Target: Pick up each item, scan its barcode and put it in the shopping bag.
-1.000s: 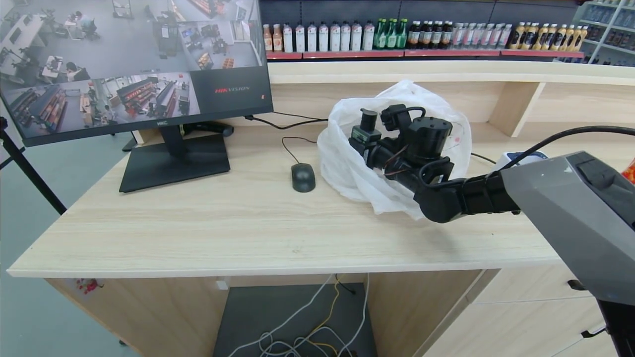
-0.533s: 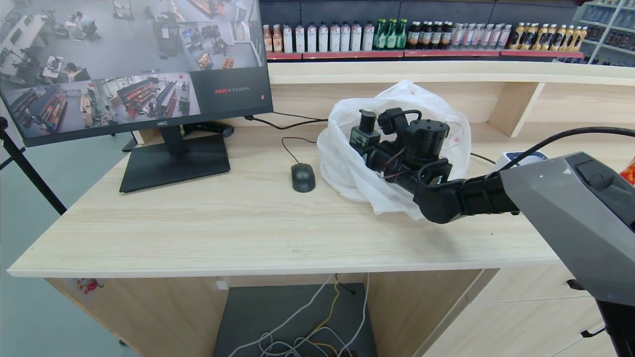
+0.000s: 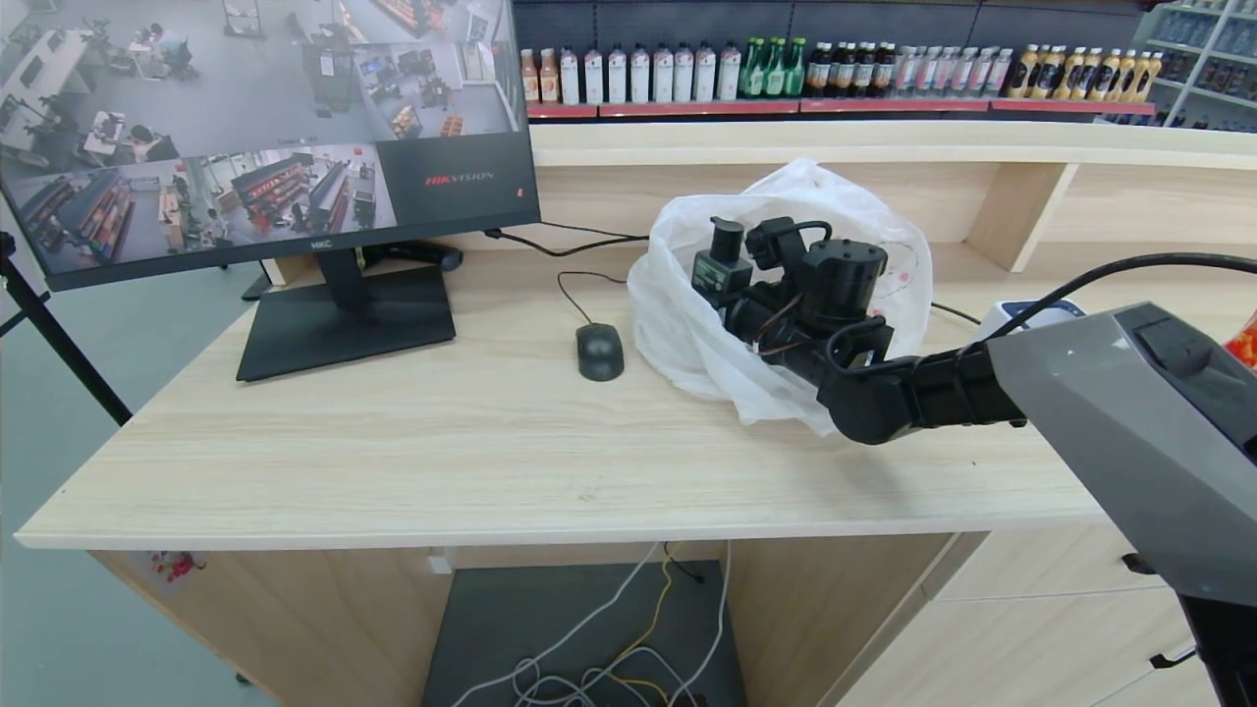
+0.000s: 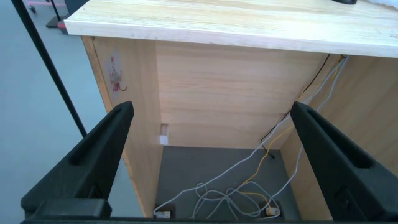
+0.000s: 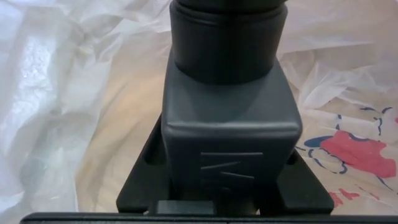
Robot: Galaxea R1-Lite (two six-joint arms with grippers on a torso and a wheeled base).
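Observation:
A white plastic shopping bag (image 3: 687, 339) stands open on the wooden desk (image 3: 442, 442), right of centre. My right gripper (image 3: 737, 290) is inside the bag's mouth, shut on a dark square bottle (image 3: 720, 263) with a black cap and a green label. In the right wrist view the bottle (image 5: 230, 143) hangs over the crumpled bag lining (image 5: 56, 112), which bears a red and blue print. My left gripper (image 4: 211, 109) hangs low in front of the desk, open with nothing between its fingers.
A monitor (image 3: 255, 128) on a black stand fills the desk's back left. A black mouse (image 3: 600, 351) lies just left of the bag. A white device (image 3: 1021, 312) sits right of the bag. Loose cables (image 4: 249, 186) lie under the desk.
My right gripper has barely moved in the bag with the bottle. The left arm has not moved.

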